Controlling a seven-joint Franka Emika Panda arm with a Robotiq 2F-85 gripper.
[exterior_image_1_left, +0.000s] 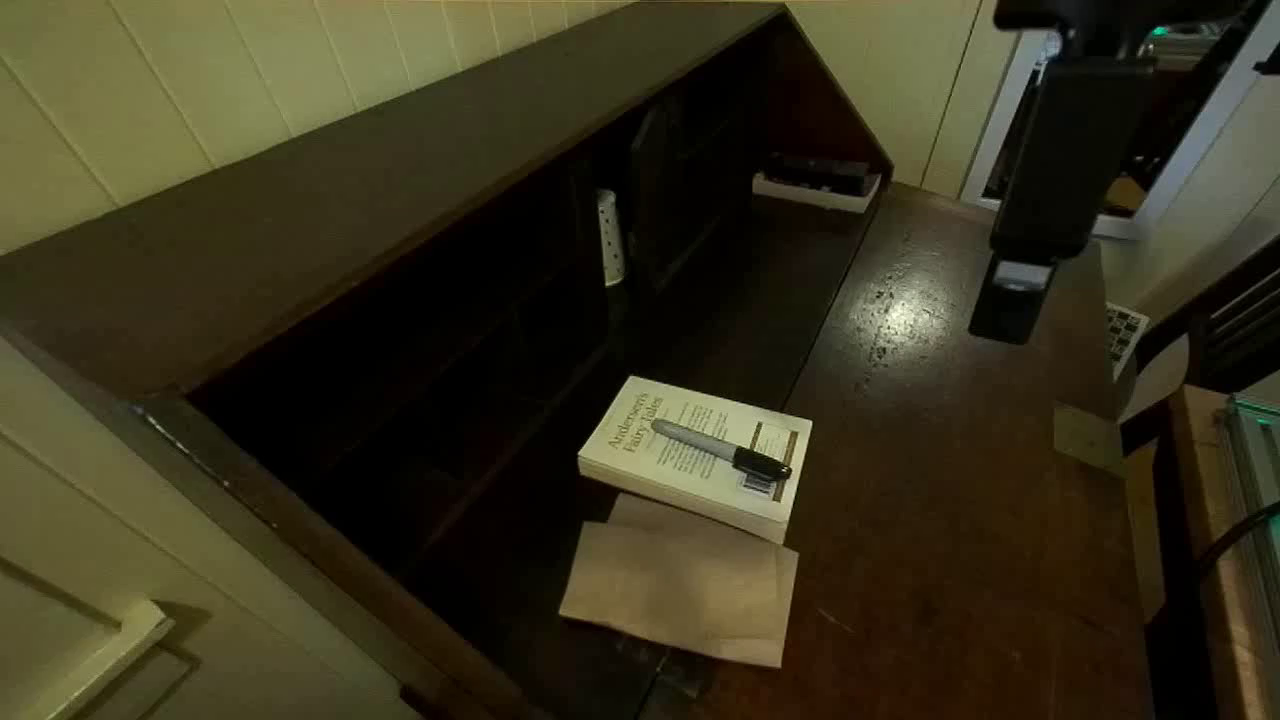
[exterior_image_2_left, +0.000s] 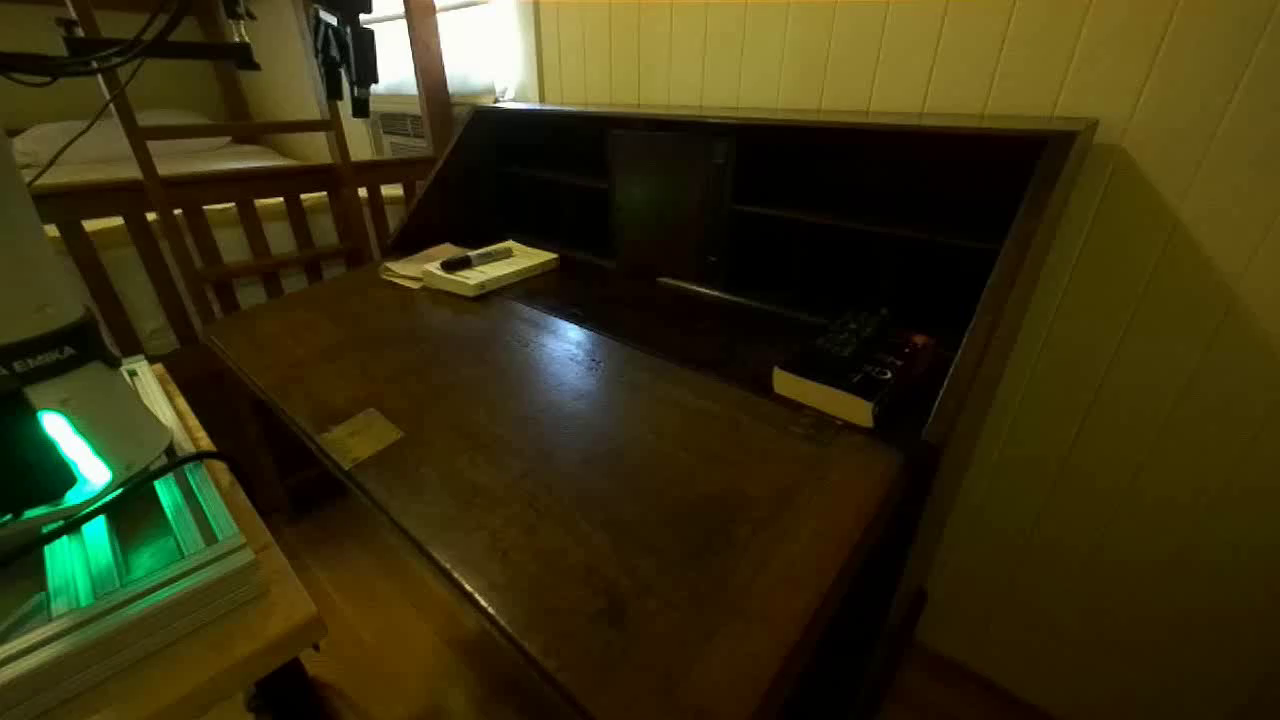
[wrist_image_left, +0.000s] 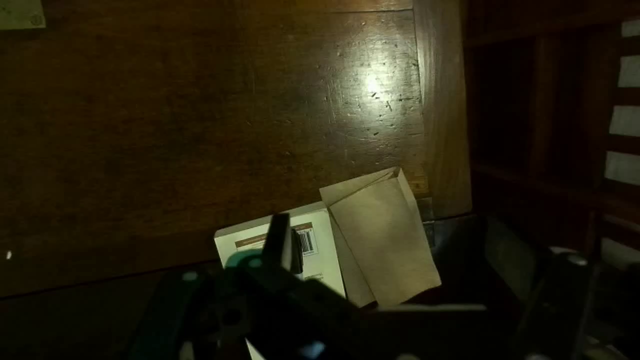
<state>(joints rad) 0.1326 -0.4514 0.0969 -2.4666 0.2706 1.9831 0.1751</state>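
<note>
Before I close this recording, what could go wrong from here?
The marker rests on top of the book, so a nudge could roll it off. The brown papers beside the book might slide or crumple if the hand brushes them. The shelves sit in deep shadow, so they may be easy to misjudge.

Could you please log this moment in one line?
gripper: raised above desk, jaws open | marker: lying on white book | brown paper: beside book
</note>
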